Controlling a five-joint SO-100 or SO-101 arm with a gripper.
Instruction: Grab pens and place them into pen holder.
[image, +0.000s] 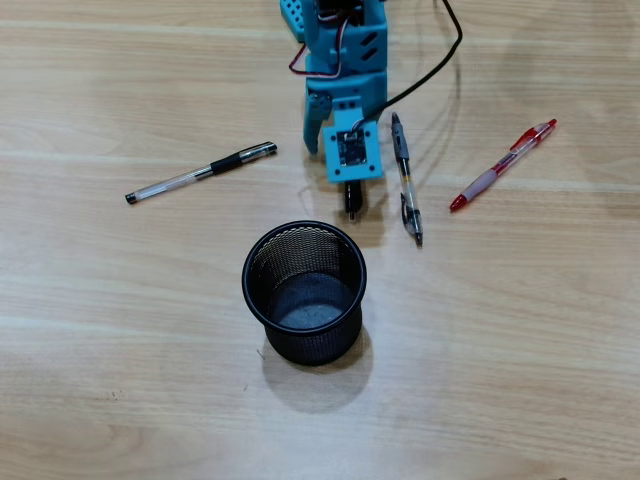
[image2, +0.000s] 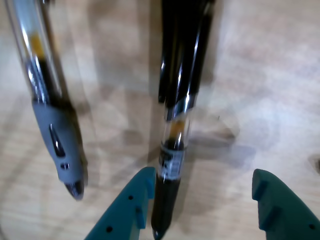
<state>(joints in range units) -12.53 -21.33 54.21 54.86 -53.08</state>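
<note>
Mesh pen holder (image: 304, 291) sits in the middle of the wooden table (image: 520, 340) in the overhead view, black wire cup, upright, and I can't see any pen inside it. Using that as the anchor: the teal arm (image: 345, 60) comes in from the top edge, straight above the holder, and its gripper (image2: 200, 205) hangs over the table just above the holder's rim.

From the wrist view the jaws are spread apart, two teal fingers (image2: 280, 205) with a clear gap. A black pen (image2: 175, 135) runs down between them, close against the left-hand finger in that view. Hard to say whether it's actually touching, the picture is blurry. Nothing is clamped as far as I can see. In the overhead view only a dark stub of that pen (image: 352, 197) pokes out below the gripper, just above the holder.

Other pens, all lying flat on the table:
- grey-grip pen (image: 406, 180) up and to the right of the holder, just beside the gripper, also visible at left in the wrist view (image2: 52, 105)
- red pen (image: 502, 165) further right, well apart from the holder
- clear pen with black cap (image: 200, 172) up and to the left of the holder
</note>
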